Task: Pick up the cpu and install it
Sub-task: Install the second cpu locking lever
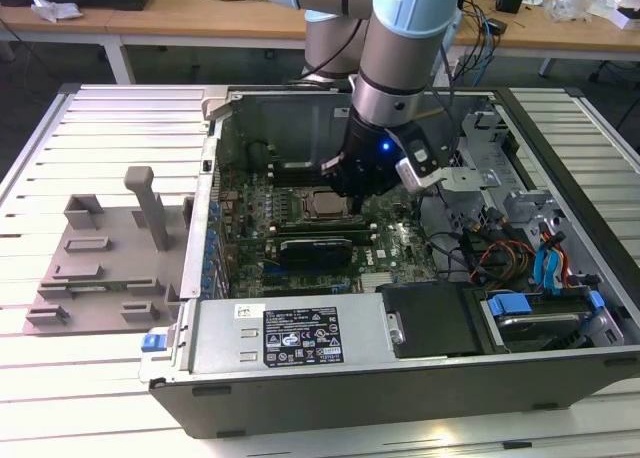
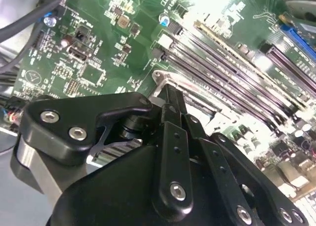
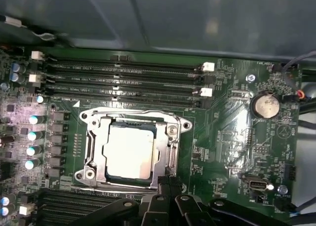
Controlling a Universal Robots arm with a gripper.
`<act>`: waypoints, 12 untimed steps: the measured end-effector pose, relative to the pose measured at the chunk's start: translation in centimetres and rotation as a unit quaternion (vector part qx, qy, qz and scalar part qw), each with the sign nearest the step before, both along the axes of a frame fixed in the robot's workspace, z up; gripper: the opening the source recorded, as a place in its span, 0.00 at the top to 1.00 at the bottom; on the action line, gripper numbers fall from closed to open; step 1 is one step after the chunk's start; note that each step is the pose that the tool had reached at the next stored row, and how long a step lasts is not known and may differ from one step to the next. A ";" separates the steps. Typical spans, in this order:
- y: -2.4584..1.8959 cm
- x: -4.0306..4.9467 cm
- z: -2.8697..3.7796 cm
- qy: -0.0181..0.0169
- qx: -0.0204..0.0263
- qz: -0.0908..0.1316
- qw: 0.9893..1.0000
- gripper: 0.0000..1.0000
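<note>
The cpu [image 3: 129, 151], a pale silver square chip, lies flat inside the metal socket frame [image 3: 94, 152] on the green motherboard; in the exterior view the cpu [image 1: 322, 206] sits just below the arm's tool. My gripper [image 3: 165, 182] hovers at the socket's edge beside the chip, its black fingers [image 2: 170, 105] drawn together with nothing between them. In the exterior view the gripper [image 1: 345, 185] reaches down into the open computer case, close above the socket.
Long memory slots [image 3: 123, 78] run along one side of the socket, and a coin battery [image 3: 265, 106] lies further off. A black heatsink block [image 1: 315, 248] lies near the socket. Cables [image 1: 500, 253] and drive bays crowd the exterior view's right. A grey tray [image 1: 100, 258] sits outside the case at the left.
</note>
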State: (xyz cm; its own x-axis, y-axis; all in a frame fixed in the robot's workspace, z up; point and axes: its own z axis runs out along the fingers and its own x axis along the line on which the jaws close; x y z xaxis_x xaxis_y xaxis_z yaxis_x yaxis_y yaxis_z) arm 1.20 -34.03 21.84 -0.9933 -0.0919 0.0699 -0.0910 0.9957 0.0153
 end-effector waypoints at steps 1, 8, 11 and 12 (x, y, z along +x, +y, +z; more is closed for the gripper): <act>0.16 -0.01 0.33 0.000 -0.001 0.000 1.000 0.89; 0.39 -1.21 2.10 -0.006 -0.004 0.000 1.000 0.89; 0.51 -1.21 4.15 -0.006 -0.009 0.000 1.000 0.89; 0.55 -1.21 4.68 -0.006 -0.010 0.000 1.000 0.89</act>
State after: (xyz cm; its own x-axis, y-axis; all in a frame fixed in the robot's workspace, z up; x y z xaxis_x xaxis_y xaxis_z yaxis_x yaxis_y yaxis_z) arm -0.01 -33.48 26.51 -0.9941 -0.0907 0.0593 -0.0912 0.9958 -0.0068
